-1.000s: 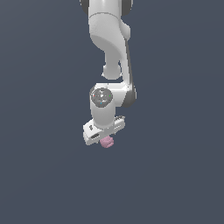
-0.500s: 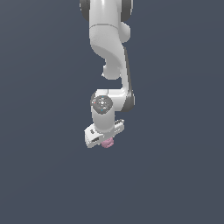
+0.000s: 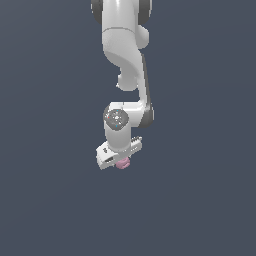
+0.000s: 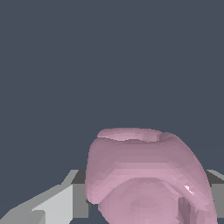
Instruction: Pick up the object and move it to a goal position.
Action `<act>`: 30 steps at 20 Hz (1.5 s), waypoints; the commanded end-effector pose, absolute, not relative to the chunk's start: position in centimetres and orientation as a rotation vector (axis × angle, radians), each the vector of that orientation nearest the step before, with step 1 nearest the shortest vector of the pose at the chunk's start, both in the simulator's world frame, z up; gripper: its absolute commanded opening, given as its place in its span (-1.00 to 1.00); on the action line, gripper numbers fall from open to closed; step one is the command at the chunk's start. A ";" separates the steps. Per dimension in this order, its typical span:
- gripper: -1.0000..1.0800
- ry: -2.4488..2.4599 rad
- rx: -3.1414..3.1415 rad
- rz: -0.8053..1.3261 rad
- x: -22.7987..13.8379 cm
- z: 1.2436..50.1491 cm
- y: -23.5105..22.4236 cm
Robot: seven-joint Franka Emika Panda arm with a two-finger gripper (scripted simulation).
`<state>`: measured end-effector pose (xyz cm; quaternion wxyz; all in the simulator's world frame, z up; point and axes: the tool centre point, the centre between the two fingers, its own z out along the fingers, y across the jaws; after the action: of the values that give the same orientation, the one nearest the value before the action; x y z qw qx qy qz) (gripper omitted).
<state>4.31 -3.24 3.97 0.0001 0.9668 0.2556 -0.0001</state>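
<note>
The object is a small pink lumpy blob (image 3: 123,163). In the exterior view it sits just under the white hand of my arm, between the fingers of my gripper (image 3: 121,162), which is shut on it. It rests on the plain dark grey surface. In the wrist view the pink blob (image 4: 144,179) fills the near part of the picture, with a grey-white fingertip (image 4: 52,203) showing on one side and the other finger mostly hidden behind the blob.
The white arm (image 3: 122,50) comes down from the top of the exterior view. Everything else is a uniform dark grey surface with no other objects or edges in sight.
The gripper has moved slightly down to the pink blob. The arm above has hardly changed. The grip has closed on the blob.
</note>
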 end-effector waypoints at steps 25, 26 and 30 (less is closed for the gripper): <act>-1.00 0.804 3.035 -0.001 -3.8 13.5 4.6; -1.00 0.804 3.035 -0.001 -4.4 14.1 5.2; -1.00 0.804 3.034 -0.001 -6.6 16.9 7.5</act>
<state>-5.74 6.61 15.87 0.0010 0.9666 0.2562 -0.0003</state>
